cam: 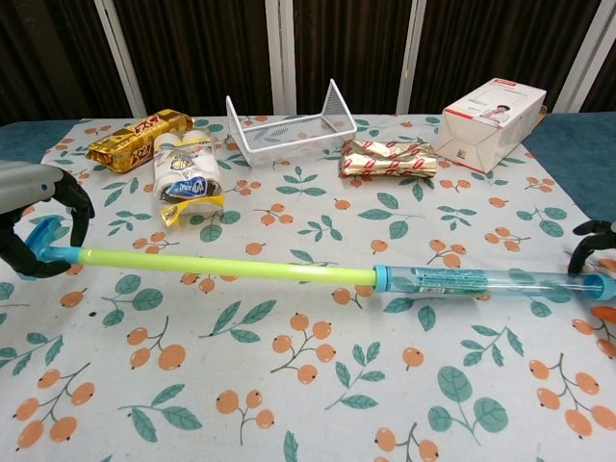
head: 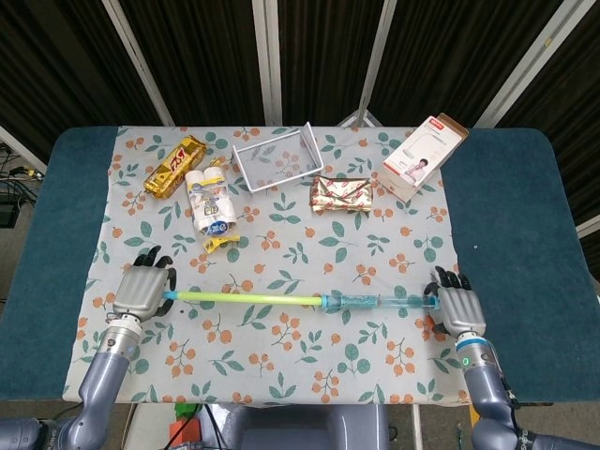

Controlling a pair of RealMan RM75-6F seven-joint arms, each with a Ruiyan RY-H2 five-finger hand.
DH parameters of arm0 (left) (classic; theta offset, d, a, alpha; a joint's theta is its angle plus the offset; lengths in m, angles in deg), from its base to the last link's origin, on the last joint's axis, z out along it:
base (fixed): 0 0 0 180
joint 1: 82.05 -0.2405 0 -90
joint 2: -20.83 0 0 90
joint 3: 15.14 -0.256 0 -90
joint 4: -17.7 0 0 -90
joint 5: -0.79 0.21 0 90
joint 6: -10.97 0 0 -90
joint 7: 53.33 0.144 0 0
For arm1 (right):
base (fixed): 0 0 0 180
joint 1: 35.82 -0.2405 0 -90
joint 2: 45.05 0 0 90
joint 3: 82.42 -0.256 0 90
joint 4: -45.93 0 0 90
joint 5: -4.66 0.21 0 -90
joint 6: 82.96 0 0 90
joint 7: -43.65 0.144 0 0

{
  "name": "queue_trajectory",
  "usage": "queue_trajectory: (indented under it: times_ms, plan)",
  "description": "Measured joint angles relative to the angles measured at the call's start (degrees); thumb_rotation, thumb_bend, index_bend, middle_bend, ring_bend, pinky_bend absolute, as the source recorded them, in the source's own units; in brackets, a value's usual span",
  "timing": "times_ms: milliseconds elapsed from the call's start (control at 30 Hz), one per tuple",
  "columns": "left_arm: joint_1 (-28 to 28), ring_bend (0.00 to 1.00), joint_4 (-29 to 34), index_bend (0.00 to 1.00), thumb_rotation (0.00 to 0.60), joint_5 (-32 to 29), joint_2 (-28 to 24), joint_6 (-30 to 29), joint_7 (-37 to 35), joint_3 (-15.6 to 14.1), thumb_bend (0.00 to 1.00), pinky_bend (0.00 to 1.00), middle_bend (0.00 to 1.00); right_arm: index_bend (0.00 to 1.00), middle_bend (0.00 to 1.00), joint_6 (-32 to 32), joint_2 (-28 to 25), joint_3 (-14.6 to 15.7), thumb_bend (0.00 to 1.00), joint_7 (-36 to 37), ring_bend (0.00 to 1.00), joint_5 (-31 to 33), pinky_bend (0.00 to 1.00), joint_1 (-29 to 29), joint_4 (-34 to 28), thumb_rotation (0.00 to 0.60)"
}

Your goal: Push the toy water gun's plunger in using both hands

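Note:
The toy water gun lies across the front of the table. Its yellow-green plunger rod (head: 248, 298) (cam: 217, 265) runs left from the clear blue barrel (head: 380, 301) (cam: 491, 281) and is mostly drawn out. My left hand (head: 141, 291) (cam: 34, 221) curls around the blue plunger handle (cam: 40, 241) at the rod's left end. At the barrel's right end my right hand (head: 459, 307) (cam: 592, 241) touches it, fingers spread; the chest view shows only its dark fingertips at the frame edge.
Along the back stand a white wire basket (head: 278, 157), a gold wrapped packet (head: 342, 194), a white and red box (head: 424, 157), a gold snack bag (head: 175, 165) and a bottle pack (head: 208, 202). The floral cloth (head: 281, 347) covers the table.

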Motion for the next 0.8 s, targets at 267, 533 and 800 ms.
queue_trajectory:
  times_ms: [267, 533, 800]
  plan:
    - [0.1, 0.05, -0.3, 0.61, 0.6, -0.1, -0.2, 0.1, -0.2, 0.0, 0.5, 0.16, 0.21, 0.5, 0.0, 0.1, 0.8, -0.1, 0.37, -0.1, 0.0, 0.1, 0.0, -0.4, 0.1, 0.6]
    - [0.1, 0.05, 0.4, 0.61, 0.6, 0.2, -0.3, -0.2, 0.0, -0.2, 0.5, 0.16, 0.21, 0.59, 0.01, 0.7, 0.1, -0.5, 0.37, -0.4, 0.0, 0.3, 0.0, -0.7, -1.0, 0.6]
    - [0.3, 0.05, 1.8, 0.61, 0.6, 1.2, 0.0, -0.8, 0.1, 0.0, 0.5, 0.16, 0.21, 0.6, 0.01, 1.0, -1.7, -1.1, 0.38, -0.6, 0.0, 0.2, 0.0, -1.2, -3.5, 0.6]
